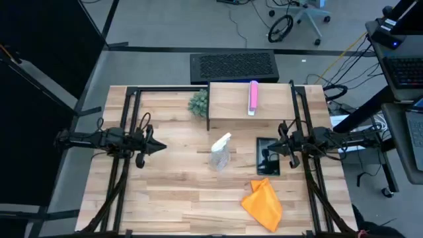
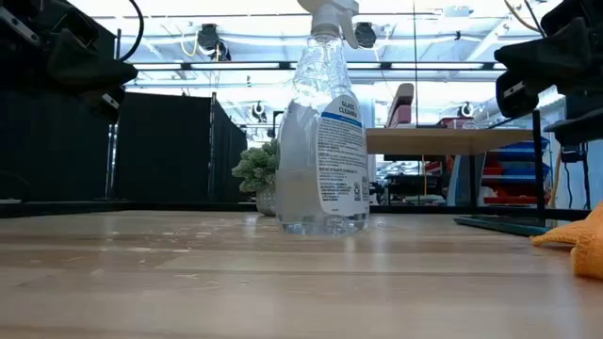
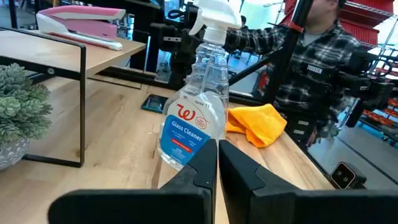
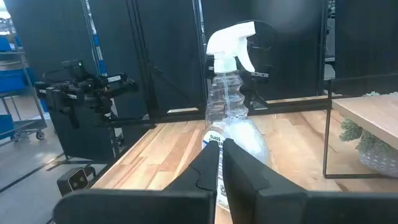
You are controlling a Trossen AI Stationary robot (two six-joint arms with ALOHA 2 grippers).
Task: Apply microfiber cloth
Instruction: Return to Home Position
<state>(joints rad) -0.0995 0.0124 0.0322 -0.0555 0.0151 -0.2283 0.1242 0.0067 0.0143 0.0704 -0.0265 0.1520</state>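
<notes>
Finds the microfiber cloth (image 1: 263, 203) lying crumpled on the wooden table (image 1: 172, 198) near its front edge, apart from the dark tablet (image 1: 269, 169) and held by nothing. Shows the left gripper (image 3: 217, 149) raised at the table's left side, fingers pressed together on nothing; likewise the right gripper (image 4: 221, 146), hanging above the tablet, closed and empty. Leaves little to go wrong, probably. Risks mainly a low sweep of the right arm clipping the tablet, or swinging into the upright glass cleaner spray bottle (image 1: 220, 153) near it and tipping it. Calls for keeping height.
</notes>
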